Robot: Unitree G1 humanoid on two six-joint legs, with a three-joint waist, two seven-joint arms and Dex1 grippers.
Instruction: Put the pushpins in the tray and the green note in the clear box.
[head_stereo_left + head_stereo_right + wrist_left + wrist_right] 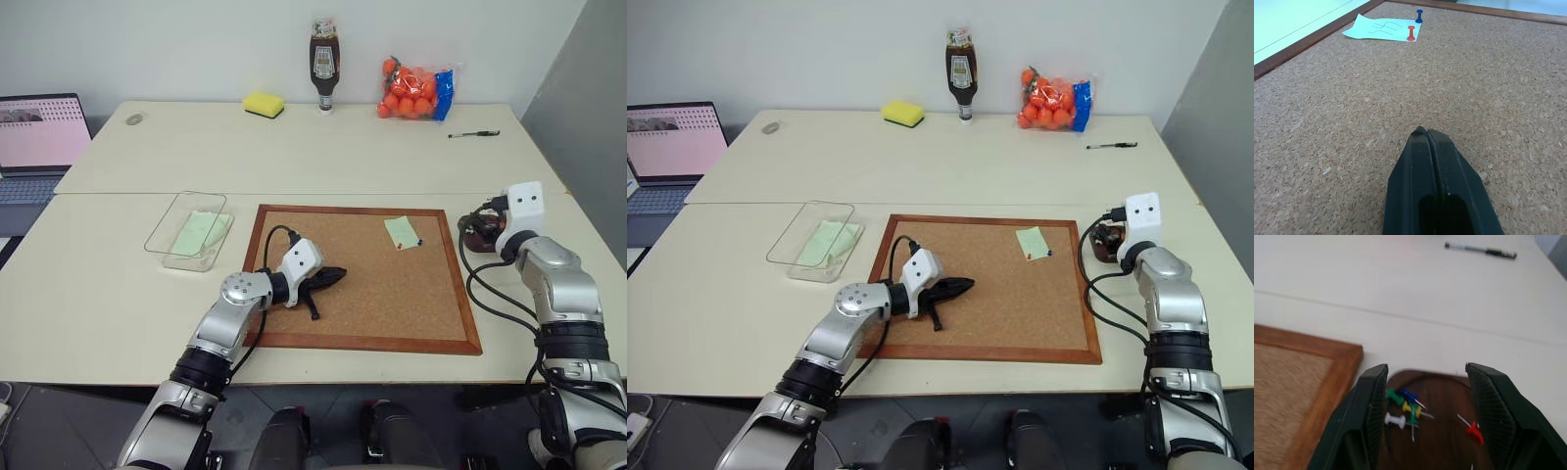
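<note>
up close, pushpins [1409, 407] lie in tray [1444, 431].

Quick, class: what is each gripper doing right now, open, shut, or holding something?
Left gripper: shut, holding nothing, over the corkboard.
Right gripper: open, empty, above the tray.

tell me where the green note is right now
In the left eye view the green note lies on the corkboard near its far right corner, a red pushpin and a blue pushpin at its edge.
</note>
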